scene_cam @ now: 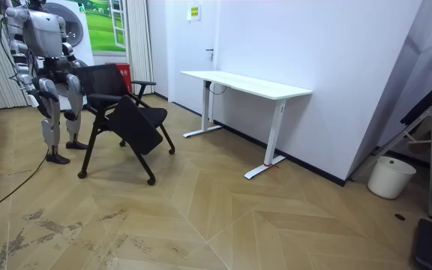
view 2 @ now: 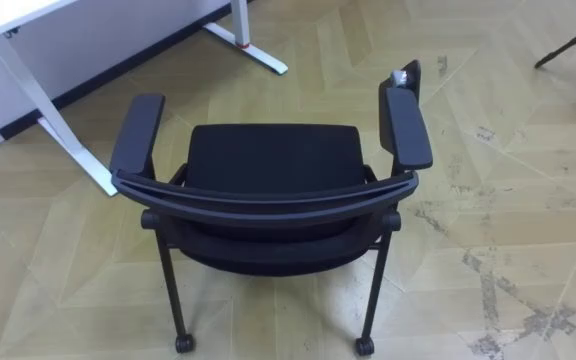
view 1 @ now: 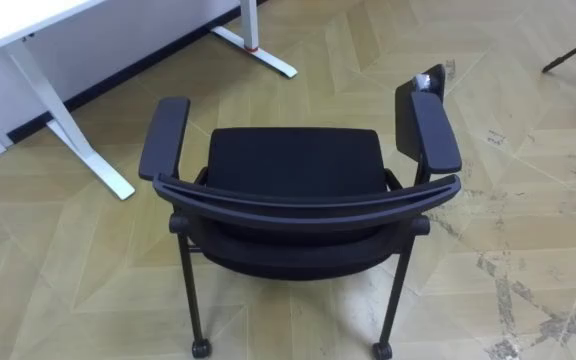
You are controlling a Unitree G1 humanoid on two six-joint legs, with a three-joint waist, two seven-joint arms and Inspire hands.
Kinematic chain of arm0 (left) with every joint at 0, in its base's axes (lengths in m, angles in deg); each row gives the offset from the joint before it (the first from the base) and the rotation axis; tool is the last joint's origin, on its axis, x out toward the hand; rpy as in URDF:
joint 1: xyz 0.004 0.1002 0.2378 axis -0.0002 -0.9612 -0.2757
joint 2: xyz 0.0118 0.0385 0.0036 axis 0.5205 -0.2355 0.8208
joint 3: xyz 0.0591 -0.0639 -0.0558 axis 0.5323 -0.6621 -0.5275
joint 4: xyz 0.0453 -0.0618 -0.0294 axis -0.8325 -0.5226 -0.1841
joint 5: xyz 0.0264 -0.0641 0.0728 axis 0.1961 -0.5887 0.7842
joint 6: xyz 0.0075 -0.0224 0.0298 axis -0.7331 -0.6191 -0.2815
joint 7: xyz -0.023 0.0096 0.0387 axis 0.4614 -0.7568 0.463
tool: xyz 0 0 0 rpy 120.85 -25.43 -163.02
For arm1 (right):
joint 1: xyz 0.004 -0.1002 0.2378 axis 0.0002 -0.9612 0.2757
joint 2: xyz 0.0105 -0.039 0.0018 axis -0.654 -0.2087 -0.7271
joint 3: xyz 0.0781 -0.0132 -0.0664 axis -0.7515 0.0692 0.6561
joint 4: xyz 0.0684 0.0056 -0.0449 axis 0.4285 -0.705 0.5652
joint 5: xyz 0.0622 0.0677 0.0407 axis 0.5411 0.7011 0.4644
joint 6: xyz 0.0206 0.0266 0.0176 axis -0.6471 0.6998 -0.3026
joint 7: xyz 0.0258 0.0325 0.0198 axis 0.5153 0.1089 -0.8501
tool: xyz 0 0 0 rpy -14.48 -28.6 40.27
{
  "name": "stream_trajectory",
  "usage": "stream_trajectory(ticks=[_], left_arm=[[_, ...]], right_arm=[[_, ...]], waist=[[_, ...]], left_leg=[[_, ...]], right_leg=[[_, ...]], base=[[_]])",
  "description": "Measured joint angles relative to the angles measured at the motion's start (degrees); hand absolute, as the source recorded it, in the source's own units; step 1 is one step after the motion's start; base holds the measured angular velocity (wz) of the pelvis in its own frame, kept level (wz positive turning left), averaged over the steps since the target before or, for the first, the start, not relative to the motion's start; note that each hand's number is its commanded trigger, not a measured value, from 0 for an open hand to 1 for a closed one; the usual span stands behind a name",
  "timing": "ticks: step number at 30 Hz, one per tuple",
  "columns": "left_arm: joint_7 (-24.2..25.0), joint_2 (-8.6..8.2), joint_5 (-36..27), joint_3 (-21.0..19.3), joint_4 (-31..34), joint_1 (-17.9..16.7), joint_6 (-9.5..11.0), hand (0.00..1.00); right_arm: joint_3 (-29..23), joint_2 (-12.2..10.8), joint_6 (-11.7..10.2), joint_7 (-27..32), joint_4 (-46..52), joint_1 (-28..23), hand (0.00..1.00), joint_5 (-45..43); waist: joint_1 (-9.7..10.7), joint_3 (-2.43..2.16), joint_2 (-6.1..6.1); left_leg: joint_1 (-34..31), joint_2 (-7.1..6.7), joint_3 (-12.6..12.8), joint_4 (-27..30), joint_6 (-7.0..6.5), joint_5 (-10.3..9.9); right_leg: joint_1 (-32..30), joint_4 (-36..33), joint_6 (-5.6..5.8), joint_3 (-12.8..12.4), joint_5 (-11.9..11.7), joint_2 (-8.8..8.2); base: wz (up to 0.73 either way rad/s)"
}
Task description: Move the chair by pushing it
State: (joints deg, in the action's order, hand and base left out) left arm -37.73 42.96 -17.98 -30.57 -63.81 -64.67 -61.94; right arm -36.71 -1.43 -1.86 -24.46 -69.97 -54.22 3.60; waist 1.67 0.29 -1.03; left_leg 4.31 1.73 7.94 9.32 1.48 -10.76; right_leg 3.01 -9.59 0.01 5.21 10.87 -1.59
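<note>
Neither the left hand (scene_cam: 79, 78) nor the right hand (scene_cam: 31, 93) is showing clearly: released or clenched, I cannot tell. Just beyond the robot, the black chair (view 1: 293, 190) is standing, backrest nearest. Far left, a white desk (view 1: 28, 30) is standing.

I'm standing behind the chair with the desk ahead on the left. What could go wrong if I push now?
1. The desk's foot lies on the floor ahead-left of the chair. A straight push could run the chair's left side into it.
2. The chair stands on casters, so a push high on the backrest may make it roll away or veer.
3. The folded side tablet sticks out at the right armrest and could snag.
</note>
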Motion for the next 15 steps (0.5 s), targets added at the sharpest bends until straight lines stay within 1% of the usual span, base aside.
stream_trajectory(ticks=[4,8,11,15], left_arm=[[-0.7,-0.04,0.1,-0.1,-0.1,0.0,0.0,0.0],[-0.9,-0.02,0.0,-0.1,-0.2,0.0,0.0,0.0],[-1.6,-0.11,0.0,-0.1,-0.2,-0.1,0.0,0.0],[-2.4,-0.08,0.0,-0.2,-0.2,-0.4,-0.1,0.0]], right_arm=[[-0.7,0.0,-0.4,1.7,0.0,0.0,0.0,1.9],[-2.2,0.0,-0.3,3.5,-0.3,-0.1,0.0,6.9],[-3.3,0.0,-0.3,3.5,-0.2,-0.6,0.0,11.1],[-4.4,0.0,-0.3,4.0,-0.3,-0.5,0.0,12.2]], waist=[[0.0,0.01,0.07],[0.0,0.01,0.26],[0.3,0.0,0.47],[1.1,0.01,0.79]], left_leg=[[0.1,0.0,0.3,0.0,0.0,0.0],[0.3,0.0,0.6,0.0,0.0,0.0],[0.3,0.01,0.6,0.0,0.0,0.0],[0.2,0.0,0.5,0.0,0.0,0.0]], right_leg=[[0.0,0.0,0.0,-0.3,0.0,0.01],[0.0,0.0,0.0,-0.5,0.0,-0.01],[0.1,0.0,0.0,-0.6,0.0,0.03],[0.0,0.0,0.01,-0.4,0.0,-0.01]], base=[[-0.03],[-0.04],[0.0],[0.0]])
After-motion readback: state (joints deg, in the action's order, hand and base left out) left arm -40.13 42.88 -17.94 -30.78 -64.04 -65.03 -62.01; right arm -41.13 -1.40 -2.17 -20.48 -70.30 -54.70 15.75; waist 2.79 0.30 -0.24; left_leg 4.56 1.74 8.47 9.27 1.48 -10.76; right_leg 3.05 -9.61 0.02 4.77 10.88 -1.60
